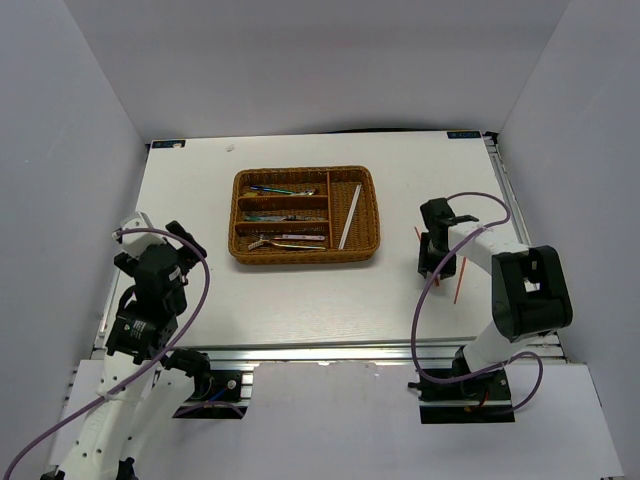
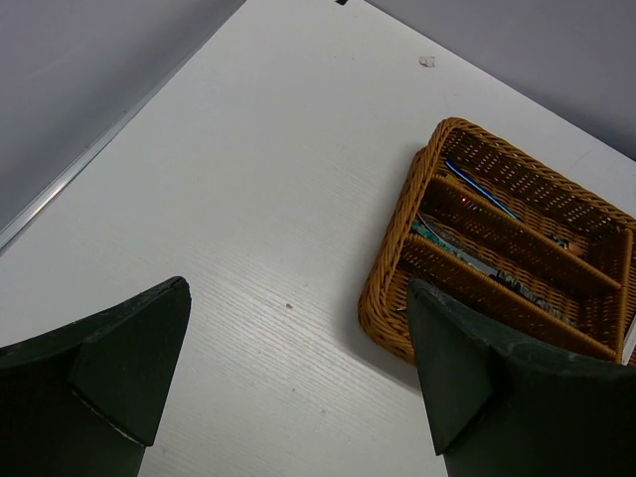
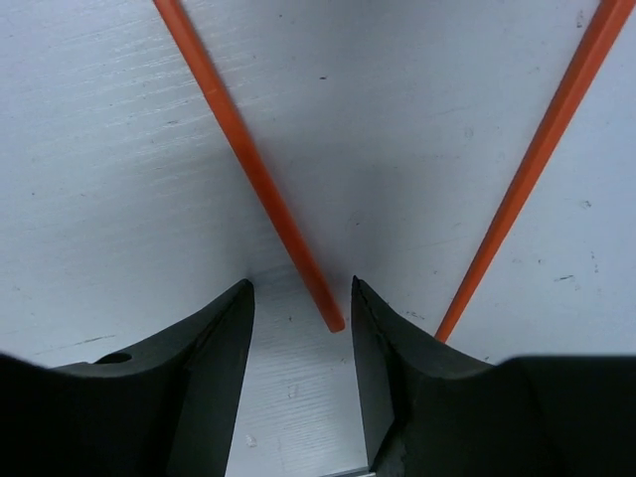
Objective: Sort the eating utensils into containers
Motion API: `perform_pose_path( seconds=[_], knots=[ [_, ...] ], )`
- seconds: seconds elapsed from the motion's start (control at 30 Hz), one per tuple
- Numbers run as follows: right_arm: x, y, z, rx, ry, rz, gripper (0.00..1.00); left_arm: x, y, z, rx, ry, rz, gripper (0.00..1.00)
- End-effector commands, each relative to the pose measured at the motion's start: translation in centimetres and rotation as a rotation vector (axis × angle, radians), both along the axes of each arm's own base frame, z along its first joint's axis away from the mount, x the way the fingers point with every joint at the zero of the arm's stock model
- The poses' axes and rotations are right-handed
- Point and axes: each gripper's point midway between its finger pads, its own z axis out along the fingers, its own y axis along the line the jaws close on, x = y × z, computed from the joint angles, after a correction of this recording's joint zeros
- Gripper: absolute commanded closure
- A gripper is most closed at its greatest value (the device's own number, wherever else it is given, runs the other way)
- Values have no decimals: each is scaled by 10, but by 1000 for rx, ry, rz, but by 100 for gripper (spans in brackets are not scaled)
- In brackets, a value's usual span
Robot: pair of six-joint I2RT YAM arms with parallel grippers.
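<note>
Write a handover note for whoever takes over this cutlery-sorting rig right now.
Left end effector: open, empty, over the table left of the wicker tray.
Right end effector: half open and closing, fingers straddling the tip of one orange chopstick lying on the table, not gripped yet.
A second orange chopstick lies beside it, outside the fingers.
Done: several utensils in the tray's long slots, white chopstick in the vertical slot.
Left: both orange chopsticks.

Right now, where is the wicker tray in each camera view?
Top: tray sits mid-picture, just left of centre.
Left wrist: tray at the right edge, partly cut off.
Right wrist: not in it; only two orange chopsticks show.
Shared landmark: small white scrap beyond the tray's far left corner, in the top and left wrist views.
</note>
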Motion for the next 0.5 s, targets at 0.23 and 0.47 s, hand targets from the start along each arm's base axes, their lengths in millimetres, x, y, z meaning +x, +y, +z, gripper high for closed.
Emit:
perform_pose_path(
  seconds=[0.23, 0.47],
  knots=[
    [-22, 6, -37, 44, 103, 3, 91, 1, -1, -1, 2, -3, -6, 2],
    [-22, 30, -23, 178, 42, 41, 100, 0, 2, -1, 4, -1, 9, 2]
  ],
)
